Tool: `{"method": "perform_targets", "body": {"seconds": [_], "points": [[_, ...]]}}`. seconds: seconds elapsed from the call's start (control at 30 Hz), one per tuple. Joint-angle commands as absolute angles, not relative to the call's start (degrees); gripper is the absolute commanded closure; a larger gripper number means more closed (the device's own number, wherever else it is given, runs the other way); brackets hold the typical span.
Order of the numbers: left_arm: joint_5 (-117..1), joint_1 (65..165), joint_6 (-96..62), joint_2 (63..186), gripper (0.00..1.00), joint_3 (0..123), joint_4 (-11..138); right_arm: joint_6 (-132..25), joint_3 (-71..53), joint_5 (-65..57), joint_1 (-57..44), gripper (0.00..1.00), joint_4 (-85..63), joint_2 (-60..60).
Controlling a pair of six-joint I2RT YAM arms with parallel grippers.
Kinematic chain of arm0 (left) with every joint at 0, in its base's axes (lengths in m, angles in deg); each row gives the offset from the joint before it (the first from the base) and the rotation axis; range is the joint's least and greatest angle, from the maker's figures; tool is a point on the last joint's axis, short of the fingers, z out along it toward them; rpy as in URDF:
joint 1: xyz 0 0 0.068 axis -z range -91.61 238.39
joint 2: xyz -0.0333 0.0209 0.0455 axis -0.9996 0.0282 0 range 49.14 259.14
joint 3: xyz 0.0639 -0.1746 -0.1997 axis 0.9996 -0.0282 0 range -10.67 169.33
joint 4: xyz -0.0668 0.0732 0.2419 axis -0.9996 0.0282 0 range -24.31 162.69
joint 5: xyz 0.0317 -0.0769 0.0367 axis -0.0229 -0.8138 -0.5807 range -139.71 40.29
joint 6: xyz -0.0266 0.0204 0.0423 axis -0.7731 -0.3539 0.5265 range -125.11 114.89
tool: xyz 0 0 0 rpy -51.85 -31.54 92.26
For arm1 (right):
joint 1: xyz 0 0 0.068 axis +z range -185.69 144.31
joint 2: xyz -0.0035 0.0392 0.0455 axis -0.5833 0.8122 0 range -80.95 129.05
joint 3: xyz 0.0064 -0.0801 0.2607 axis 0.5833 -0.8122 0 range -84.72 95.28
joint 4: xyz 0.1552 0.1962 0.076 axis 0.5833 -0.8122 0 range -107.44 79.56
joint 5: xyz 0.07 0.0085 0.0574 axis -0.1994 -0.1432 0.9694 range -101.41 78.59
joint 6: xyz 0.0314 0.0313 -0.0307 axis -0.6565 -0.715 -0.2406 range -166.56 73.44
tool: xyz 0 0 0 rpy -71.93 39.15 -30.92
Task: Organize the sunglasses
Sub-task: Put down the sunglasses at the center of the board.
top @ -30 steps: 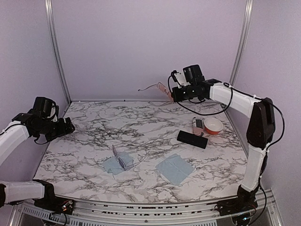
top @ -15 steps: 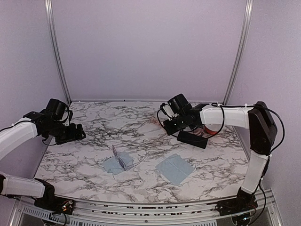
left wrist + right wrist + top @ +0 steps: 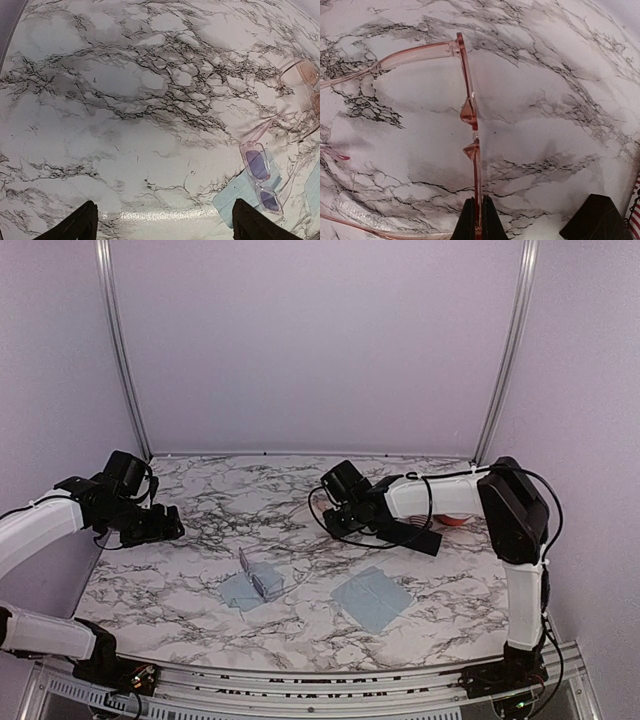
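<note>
My right gripper [image 3: 476, 216] is shut on the front rim of the pink clear-framed sunglasses [image 3: 469, 107], holding them edge-on just above the marble with the arms spread to the left. In the top view that gripper [image 3: 335, 516] is low over the table's middle back. The lilac clear-framed sunglasses [image 3: 263, 581] rest on a small blue cloth [image 3: 240, 592] at the front centre. They also show in the left wrist view [image 3: 260, 178], to the right of my open left gripper [image 3: 167, 227]. The left gripper [image 3: 168, 526] hovers over the table's left side, holding nothing.
A second blue cloth [image 3: 372, 598] lies flat at the front right of centre. A black oblong case [image 3: 418, 537] sits under the right forearm, with a red-and-white bowl [image 3: 456, 519] beyond it. A striped case edge [image 3: 636, 210] shows beside the black case [image 3: 597, 218].
The right arm came down from high at the back wall to low over the table's middle, carrying the pink sunglasses. The left gripper moved rightward over the table.
</note>
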State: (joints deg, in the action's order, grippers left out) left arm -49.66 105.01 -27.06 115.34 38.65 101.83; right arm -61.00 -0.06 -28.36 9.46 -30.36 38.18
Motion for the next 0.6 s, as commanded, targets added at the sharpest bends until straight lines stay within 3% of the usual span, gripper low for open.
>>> {"method": "perform_targets", "body": {"seconds": [0.0, 0.1, 0.23, 0.4, 0.57], "points": [[-48.48, 105.16, -27.39, 115.84, 0.06, 38.56, 101.58, -63.02, 3.68, -31.78, 11.94, 1.0, -31.93, 39.99], [-48.6, 105.17, -27.28, 115.68, 0.06, 38.64, 101.59, -62.62, 4.37, -32.65, 14.57, 0.94, -32.38, 40.54], [-48.85, 105.21, -27.18, 115.56, 0.06, 38.59, 101.63, -62.09, 5.3, -35.23, 16.19, 0.68, -33.94, 41.2], [-48.85, 105.66, -27.11, 115.16, 0.06, 38.55, 101.58, -60.84, 5.72, -31.61, 16.27, 0.62, -33.67, 39.37], [-49.16, 105.91, -26.97, 114.56, 0.06, 38.55, 101.55, -53.04, 1.99, -29.12, 15.81, 0.4, -29.1, 31.9]]}}
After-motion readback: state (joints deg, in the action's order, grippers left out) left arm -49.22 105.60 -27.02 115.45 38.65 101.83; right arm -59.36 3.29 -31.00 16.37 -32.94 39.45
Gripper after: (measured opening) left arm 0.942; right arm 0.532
